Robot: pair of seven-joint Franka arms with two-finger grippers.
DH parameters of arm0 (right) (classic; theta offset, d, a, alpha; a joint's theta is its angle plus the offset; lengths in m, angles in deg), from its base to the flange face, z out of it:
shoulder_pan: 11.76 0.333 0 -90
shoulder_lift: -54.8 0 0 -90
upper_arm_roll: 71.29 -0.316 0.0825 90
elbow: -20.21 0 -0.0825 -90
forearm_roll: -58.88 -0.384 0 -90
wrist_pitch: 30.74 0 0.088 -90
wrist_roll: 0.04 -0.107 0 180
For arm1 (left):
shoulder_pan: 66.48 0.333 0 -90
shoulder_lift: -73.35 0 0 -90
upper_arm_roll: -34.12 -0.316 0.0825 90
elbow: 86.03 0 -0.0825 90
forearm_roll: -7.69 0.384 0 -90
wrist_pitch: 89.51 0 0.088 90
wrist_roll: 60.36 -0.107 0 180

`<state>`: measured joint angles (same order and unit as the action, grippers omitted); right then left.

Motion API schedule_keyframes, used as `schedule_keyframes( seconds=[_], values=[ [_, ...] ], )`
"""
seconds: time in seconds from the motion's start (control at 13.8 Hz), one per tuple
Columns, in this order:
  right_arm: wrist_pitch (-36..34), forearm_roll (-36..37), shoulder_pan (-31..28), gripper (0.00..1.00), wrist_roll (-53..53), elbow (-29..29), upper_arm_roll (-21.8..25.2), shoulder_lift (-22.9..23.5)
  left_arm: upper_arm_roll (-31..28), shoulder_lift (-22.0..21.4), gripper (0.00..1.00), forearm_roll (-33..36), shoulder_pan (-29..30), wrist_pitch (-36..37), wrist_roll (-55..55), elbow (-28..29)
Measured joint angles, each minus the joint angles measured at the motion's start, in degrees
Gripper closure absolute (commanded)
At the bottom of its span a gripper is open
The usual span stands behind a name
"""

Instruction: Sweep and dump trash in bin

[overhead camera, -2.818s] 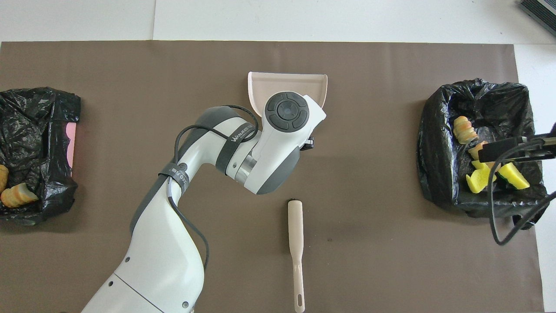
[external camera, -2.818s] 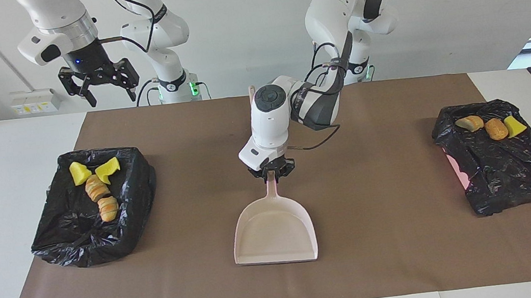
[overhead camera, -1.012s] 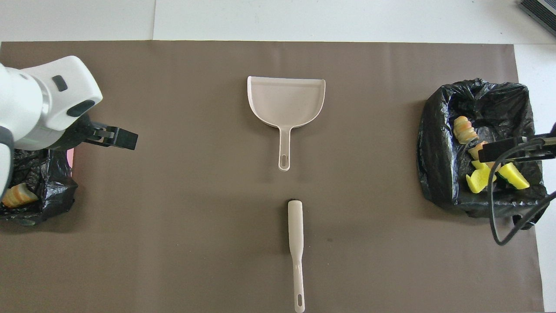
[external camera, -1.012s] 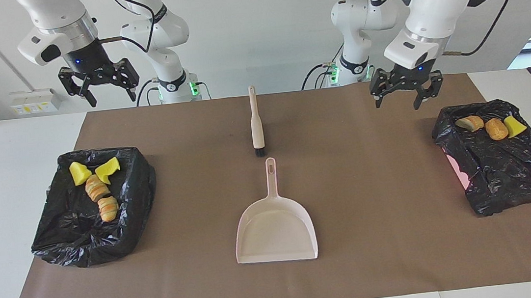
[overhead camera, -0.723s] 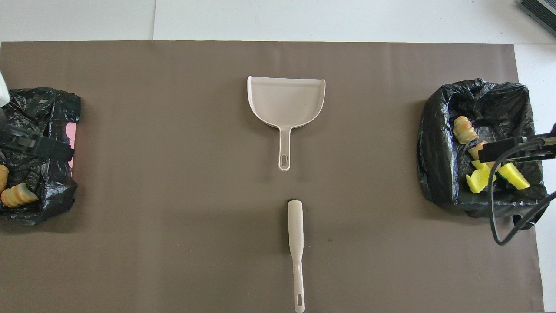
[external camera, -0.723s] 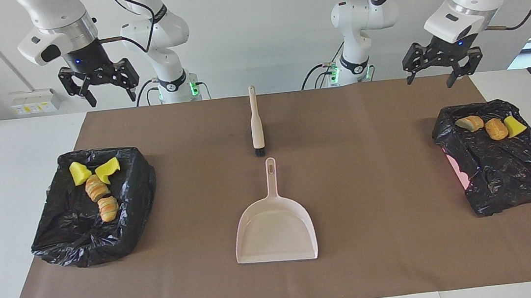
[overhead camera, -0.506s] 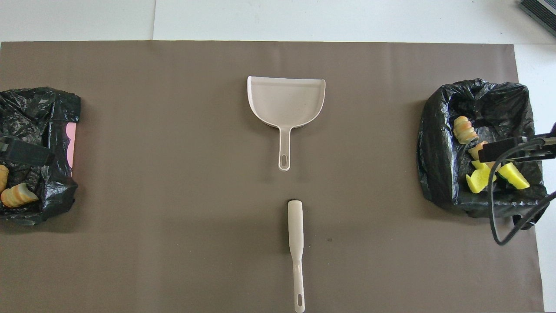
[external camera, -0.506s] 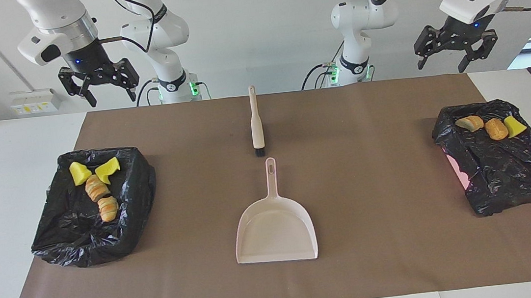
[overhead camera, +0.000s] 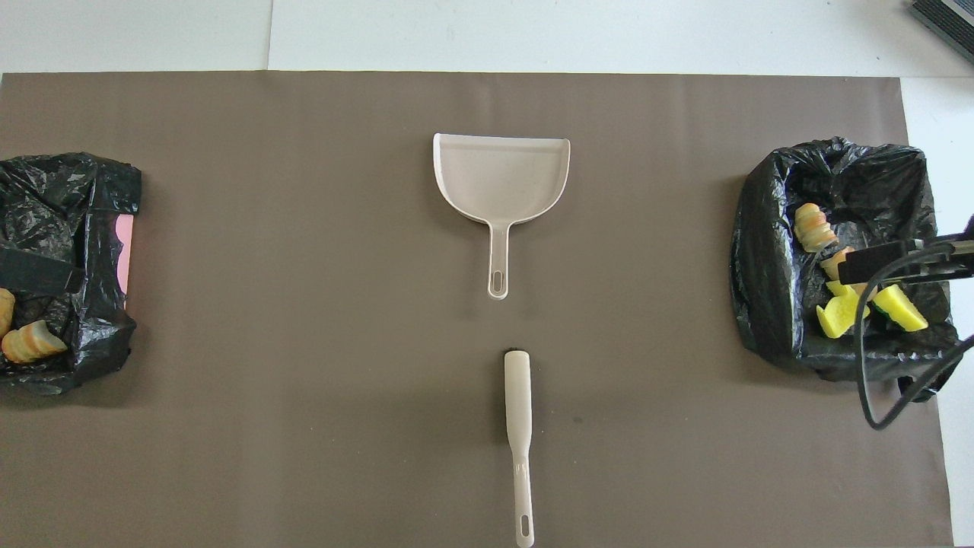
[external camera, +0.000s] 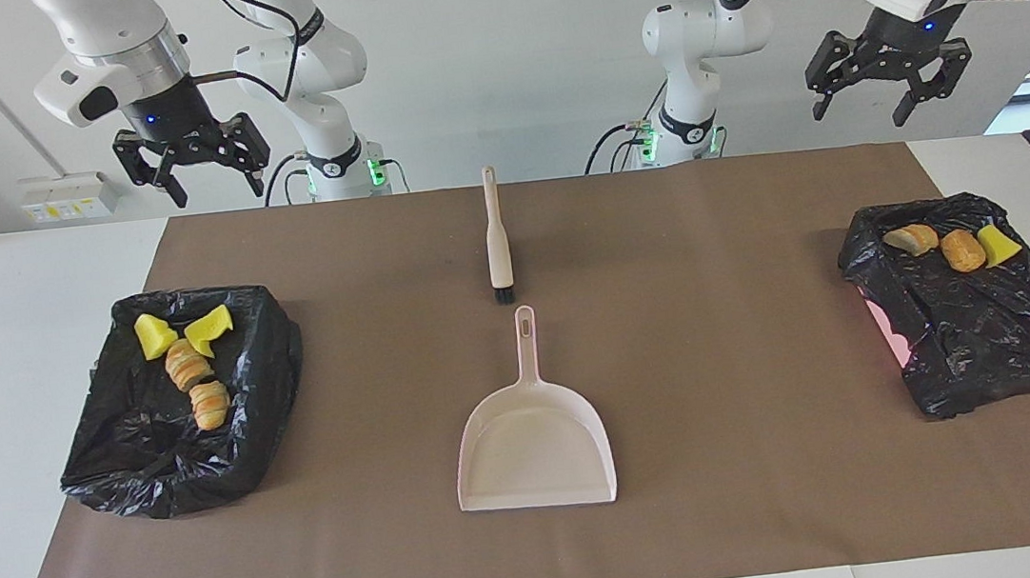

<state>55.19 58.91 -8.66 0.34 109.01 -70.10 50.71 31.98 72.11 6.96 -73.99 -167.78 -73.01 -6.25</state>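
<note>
Two black-bagged bins hold the trash. The bin (external camera: pixel 267 392) at the right arm's end holds several pieces: yellow wedges (external camera: pixel 154 335) and pastry lumps (external camera: pixel 186 362). The bin (external camera: pixel 1009 342) at the left arm's end holds two brown lumps (external camera: pixel 963 250) and a yellow wedge (external camera: pixel 998 244). A pale dustpan (external camera: pixel 533 440) lies mid-mat, its handle pointing at the robots. The brush (external camera: pixel 497 238) lies nearer to the robots. My right gripper (external camera: pixel 202 183) hangs open, high over its bin (overhead camera: pixel 761 251). My left gripper (external camera: pixel 883 102) is open and empty, high over the other bin (overhead camera: pixel 91 190).
A brown mat (external camera: pixel 747 494) covers most of the white table. A patch of pink (external camera: pixel 885 327) shows under the bag at the left arm's end. A black cable (overhead camera: pixel 867 380) loops down over the bin at the right arm's end.
My left gripper has let go of the dustpan's handle, risen and swung to the left arm's end, stopping high over that bin. The right arm, dustpan and brush have not moved.
</note>
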Motion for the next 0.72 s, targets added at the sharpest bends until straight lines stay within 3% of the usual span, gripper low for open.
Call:
schedule_keyframes(
  seconds=[0.72],
  values=[
    [0.0,0.0,0.0,0.0,0.0,0.0,0.0,0.0,0.51,-0.16,0.0,0.0,0.05,-0.05,0.18,0.0]
  ],
)
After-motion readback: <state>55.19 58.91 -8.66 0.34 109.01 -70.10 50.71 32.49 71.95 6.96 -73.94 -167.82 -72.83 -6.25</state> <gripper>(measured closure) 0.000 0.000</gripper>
